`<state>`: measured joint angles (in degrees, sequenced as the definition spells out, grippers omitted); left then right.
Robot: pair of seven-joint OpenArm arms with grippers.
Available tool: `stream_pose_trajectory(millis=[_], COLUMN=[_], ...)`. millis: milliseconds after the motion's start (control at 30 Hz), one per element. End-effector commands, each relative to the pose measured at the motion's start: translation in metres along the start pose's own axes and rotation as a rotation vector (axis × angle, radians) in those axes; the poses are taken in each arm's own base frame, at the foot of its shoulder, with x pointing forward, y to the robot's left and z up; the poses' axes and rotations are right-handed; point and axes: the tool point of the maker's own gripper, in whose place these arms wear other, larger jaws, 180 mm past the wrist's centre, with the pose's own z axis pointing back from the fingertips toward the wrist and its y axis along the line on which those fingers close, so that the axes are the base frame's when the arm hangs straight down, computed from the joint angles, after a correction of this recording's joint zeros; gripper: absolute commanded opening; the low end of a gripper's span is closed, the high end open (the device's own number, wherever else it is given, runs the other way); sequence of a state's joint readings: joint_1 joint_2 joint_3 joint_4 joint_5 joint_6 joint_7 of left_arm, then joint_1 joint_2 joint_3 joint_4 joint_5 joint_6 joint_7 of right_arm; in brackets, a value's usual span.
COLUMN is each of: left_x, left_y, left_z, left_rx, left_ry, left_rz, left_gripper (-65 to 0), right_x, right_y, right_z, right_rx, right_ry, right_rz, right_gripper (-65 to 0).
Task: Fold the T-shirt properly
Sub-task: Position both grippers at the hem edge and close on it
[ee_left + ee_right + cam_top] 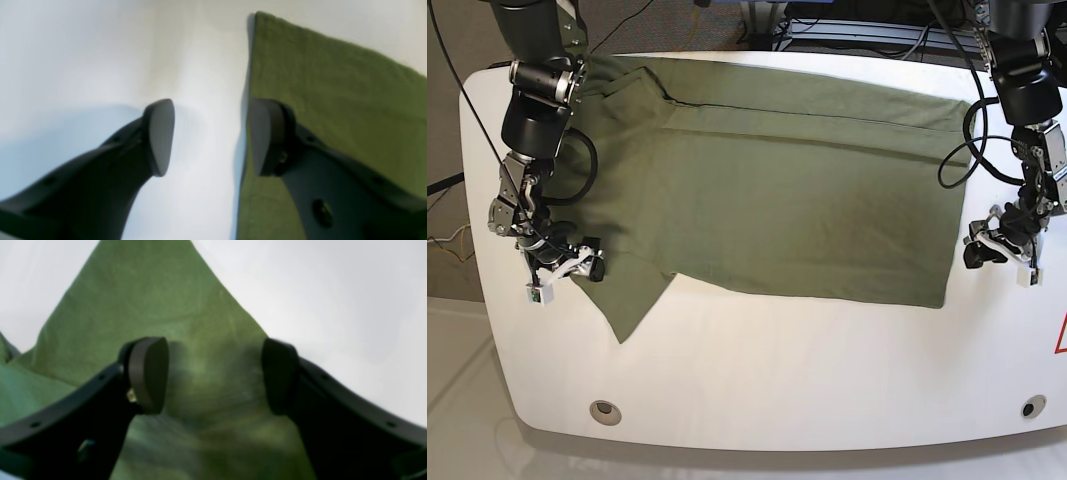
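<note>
- The T-shirt (pixel 767 190) lies flat on the white table (pixel 787 380), its long axis running side to side across the base view. One lengthwise fold is already laid along the far edge.
- My left gripper (pixel 210 136) is partly open and holds nothing. It stands at the shirt's short end, on the right of the base view. One finger sits over bare table, the other just over the cloth border, so that straight edge runs between my jaws.
- My right gripper (pixel 213 376) is open wider and holds nothing. It hangs directly above the cloth at the opposite end, where a sleeve (pixel 632 295) points toward the near table edge.
- Judgement: each claw is nearest its own end. The next grasp depends on the hem line between my left jaws; I should lower there and close on that edge.
</note>
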<state>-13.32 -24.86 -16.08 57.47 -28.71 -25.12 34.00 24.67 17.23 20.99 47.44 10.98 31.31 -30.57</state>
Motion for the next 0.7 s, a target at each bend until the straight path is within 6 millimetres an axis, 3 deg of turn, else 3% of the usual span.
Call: stream_pose_trajectory(millis=[0, 667], left_x=[0.029, 0.016], left_y=[0.002, 0.006], left_z=[0.005, -0.010], left_rx=[-0.003, -0.005], left_ry=[-0.078, -0.037], left_rz=[-0.011, 0.043], left_gripper=[-30.6, -30.5], right_x=[0.019, 0.016], right_y=[0.002, 0.007], right_z=[0.001, 0.000], right_rx=[0.007, 0.017], right_ry=[-0.045, -0.044], right_rz=[0.007, 0.004], right_gripper=[-22.6, -23.2])
